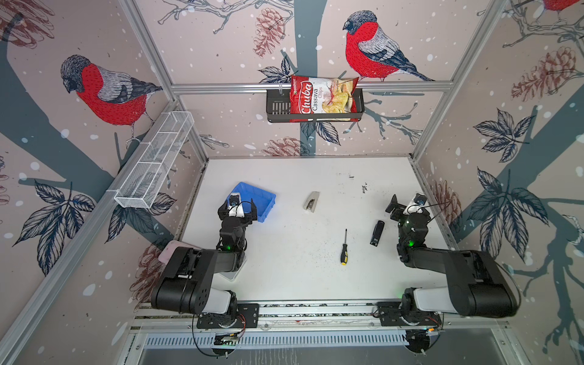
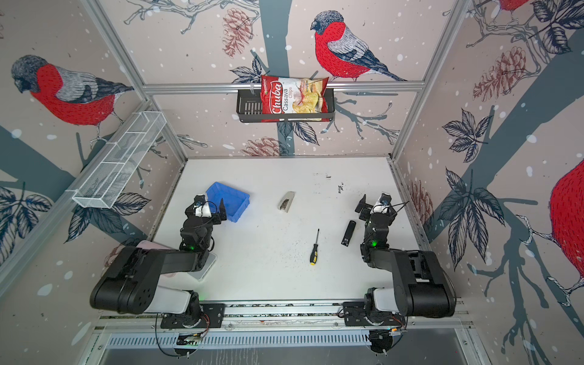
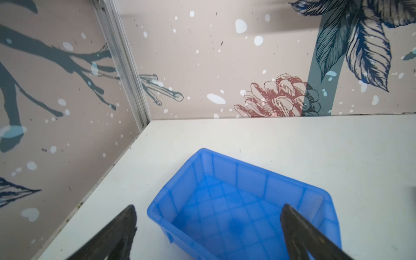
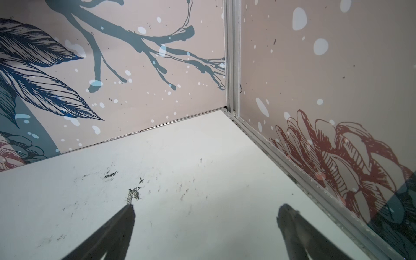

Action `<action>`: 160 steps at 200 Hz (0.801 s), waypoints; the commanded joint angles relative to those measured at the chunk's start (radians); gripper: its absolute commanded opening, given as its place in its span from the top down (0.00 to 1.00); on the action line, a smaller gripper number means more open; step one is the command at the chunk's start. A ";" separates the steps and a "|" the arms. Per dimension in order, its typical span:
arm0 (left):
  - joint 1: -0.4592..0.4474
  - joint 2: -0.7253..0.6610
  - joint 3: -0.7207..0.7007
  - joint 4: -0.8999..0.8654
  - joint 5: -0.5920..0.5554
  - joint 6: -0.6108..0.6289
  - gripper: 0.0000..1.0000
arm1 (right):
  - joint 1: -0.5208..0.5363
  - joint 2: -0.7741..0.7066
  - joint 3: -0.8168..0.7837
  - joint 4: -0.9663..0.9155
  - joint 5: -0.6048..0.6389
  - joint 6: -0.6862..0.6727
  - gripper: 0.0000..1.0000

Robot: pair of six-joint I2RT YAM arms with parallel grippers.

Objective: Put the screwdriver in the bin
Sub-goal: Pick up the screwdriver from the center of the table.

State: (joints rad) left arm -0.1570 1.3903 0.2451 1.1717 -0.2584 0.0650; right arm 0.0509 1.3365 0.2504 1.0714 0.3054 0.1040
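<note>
**Operator:** Report task progress, left to right.

**Technician:** Judged status: not begun. The bin (image 1: pixel 260 202) holds nothing. The screwdriver (image 1: pixel 344 249) lies flat on the worktop (image 1: pixel 284 284), well to the right of the bin and nearer the robot base; nothing touches it.

**Operator:** End effector states?

**Technician:** Left end effector (image 3: pixel 209 209): released, jaws wide, grasping nothing; it hovers at the bin's near edge, one finger above the bin floor, one outside its left wall. Right end effector (image 4: pixel 208 209): released, empty; it is far right of the bin, over bare worktop, beyond the black stapler (image 1: pixel 377 233).

**Operator:** Containers and contents?

**Technician:** White mesh basket (image 1: pixel 151 164), on the wall left of the bin: no contents visible. Bin: empty; its grid floor shows partly in the left wrist view. Black rack (image 1: pixel 278 110), on the back wall above and right of the bin: one red chips bag (image 1: pixel 322 98).

**Operator:** Steps remaining?

**Technician:** All, by estimate: grasp, carry, release. The grey stapler (image 1: pixel 312 200) lies right of the bin, between it and the screwdriver's side of the worktop; keep clearance from it on the carry.
</note>
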 commanded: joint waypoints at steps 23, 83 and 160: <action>-0.048 -0.195 0.032 -0.212 -0.024 0.035 0.02 | 0.003 -0.173 0.016 -0.159 -0.053 -0.030 0.00; -0.165 -0.410 0.171 -0.630 -0.018 -0.048 0.02 | 0.018 -0.457 0.038 -0.448 -0.190 -0.068 0.01; -0.524 -0.288 0.384 -0.894 -0.117 -0.279 0.02 | 0.056 -0.766 0.141 -1.011 -0.458 -0.423 0.00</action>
State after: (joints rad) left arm -0.6132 1.0428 0.5686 0.3798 -0.3424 -0.0959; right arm 0.1024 0.6254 0.3664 0.2893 -0.0372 -0.1425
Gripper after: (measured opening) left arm 0.977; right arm 0.995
